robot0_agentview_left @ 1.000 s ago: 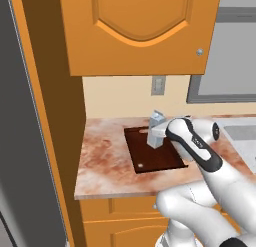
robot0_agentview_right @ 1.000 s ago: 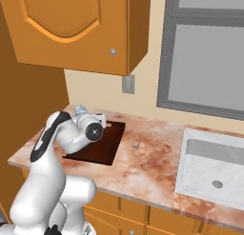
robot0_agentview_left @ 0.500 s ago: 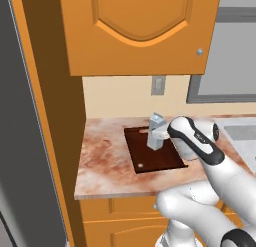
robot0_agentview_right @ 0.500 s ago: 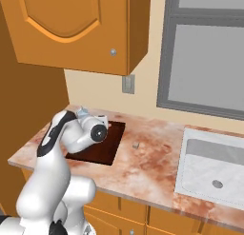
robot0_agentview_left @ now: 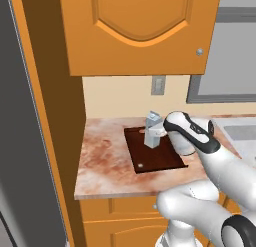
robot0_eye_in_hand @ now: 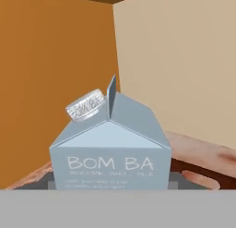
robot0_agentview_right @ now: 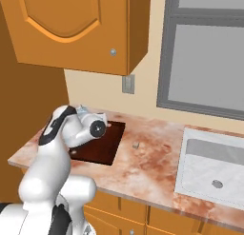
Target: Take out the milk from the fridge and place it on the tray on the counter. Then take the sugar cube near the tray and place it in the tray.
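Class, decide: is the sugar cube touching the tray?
Apart. The right base view shows the sugar cube on bare counter, clearly right of the tray.

White arm bends low over the dark brown tray on the marbled counter. A tiny pale sugar cube lies just right of the tray, apart from it. Pale sink at right; orange wall cabinet overhead.

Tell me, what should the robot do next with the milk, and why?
Probably lower it a little and let go. The gripper holds the milk upright over the tray, though whether it already rests there is unclear. The sugar cube waits on the counter.
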You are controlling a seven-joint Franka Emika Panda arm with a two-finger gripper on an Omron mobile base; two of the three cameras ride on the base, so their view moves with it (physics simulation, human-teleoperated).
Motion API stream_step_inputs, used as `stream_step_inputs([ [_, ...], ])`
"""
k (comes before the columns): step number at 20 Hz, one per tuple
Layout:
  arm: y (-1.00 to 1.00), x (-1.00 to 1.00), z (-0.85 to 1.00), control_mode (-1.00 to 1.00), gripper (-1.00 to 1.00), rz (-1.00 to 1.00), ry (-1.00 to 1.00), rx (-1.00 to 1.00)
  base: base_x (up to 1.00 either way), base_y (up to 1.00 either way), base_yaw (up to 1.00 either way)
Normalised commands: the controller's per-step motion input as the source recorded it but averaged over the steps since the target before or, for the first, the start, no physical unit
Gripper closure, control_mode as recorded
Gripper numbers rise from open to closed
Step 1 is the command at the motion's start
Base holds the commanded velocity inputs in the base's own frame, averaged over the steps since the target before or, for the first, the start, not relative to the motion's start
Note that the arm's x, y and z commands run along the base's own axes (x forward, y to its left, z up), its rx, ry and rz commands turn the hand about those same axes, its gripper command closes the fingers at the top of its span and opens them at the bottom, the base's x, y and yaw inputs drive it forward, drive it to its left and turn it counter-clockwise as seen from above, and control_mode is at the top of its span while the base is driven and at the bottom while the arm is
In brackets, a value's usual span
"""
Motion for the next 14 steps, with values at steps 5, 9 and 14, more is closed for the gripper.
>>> stream_step_inputs([
  [5, 0.00, 0.46, 0.00, -1.00, 1.00, 0.00, 0.00, 0.00, 0.00, 0.00, 0.00],
  [9, 0.00, 0.27, -0.16, -1.00, 1.00, 0.00, 0.00, 0.00, 0.00, 0.00, 0.00],
  [14, 0.01, 0.08, -0.31, -1.00, 1.00, 0.00, 0.00, 0.00, 0.00, 0.00, 0.00],
])
